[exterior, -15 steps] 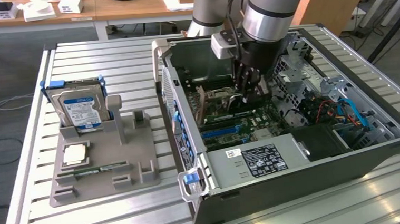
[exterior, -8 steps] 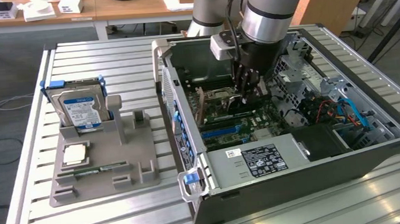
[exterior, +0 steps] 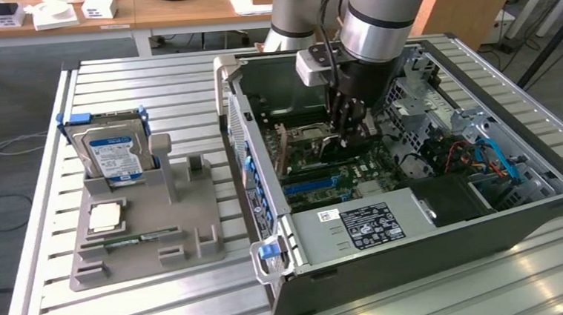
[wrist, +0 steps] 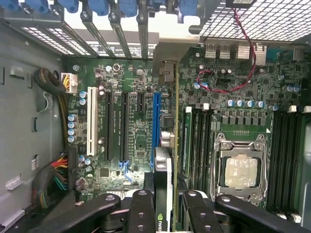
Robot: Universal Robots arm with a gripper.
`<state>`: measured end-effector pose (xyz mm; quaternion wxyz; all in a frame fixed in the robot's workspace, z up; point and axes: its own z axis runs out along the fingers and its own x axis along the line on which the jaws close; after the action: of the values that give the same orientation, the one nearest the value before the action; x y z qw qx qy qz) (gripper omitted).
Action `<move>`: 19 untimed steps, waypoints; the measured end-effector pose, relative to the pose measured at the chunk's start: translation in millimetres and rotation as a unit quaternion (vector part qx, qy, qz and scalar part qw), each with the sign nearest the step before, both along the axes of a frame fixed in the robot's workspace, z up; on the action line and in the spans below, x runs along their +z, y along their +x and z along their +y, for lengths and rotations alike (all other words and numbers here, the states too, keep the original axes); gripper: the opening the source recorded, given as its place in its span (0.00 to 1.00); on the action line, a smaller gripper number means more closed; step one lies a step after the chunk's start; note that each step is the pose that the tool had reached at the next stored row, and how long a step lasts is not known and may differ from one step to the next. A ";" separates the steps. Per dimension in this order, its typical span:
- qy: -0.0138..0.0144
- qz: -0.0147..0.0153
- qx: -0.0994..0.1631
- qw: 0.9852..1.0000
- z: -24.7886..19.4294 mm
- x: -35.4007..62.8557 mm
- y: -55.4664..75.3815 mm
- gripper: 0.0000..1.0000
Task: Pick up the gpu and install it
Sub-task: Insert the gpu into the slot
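Currently my hand (wrist: 167, 216) is clamped on the gpu (wrist: 164, 167), held edge-on above the motherboard (wrist: 131, 121). Stiff, light but fragile, I judge; best gripped by its board edges.

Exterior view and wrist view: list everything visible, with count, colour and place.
table: one, silver slats, under everything.
computer case: one, dark grey, open, toward the exterior view's right.
motherboard: one, green, inside the case.
holder: one, grey, at the exterior view's left of the case.
hard drive: one, silver with blue-white label, upright in the holder.
memory stick: one, green, flat in the holder.
gpu: one, dark, edge-on over the motherboard.
gripper: one, black, shut on the gpu inside the case.
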<state>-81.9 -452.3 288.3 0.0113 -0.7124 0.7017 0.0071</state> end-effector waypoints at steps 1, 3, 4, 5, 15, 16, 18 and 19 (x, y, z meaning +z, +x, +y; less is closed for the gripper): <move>0.000 0.000 0.000 1.000 -0.3 0.0 -0.1 0.27; 0.000 0.000 0.000 1.000 -1.0 0.0 -0.2 0.27; 0.000 0.000 0.000 1.000 -1.3 0.0 -0.3 0.27; 0.000 0.000 0.000 1.000 -1.3 0.0 -0.3 0.27; 0.000 -0.002 0.000 1.000 -1.7 -1.1 -2.1 0.27; 0.000 -0.002 0.000 1.000 -1.7 -1.3 -2.4 0.27; 0.000 -0.002 0.000 1.000 -1.8 -1.5 -2.7 0.27; 0.000 -0.002 0.000 1.000 -1.8 -1.6 -2.8 0.27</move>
<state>-84.7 -454.2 286.7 0.0127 -0.7125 0.7016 0.0057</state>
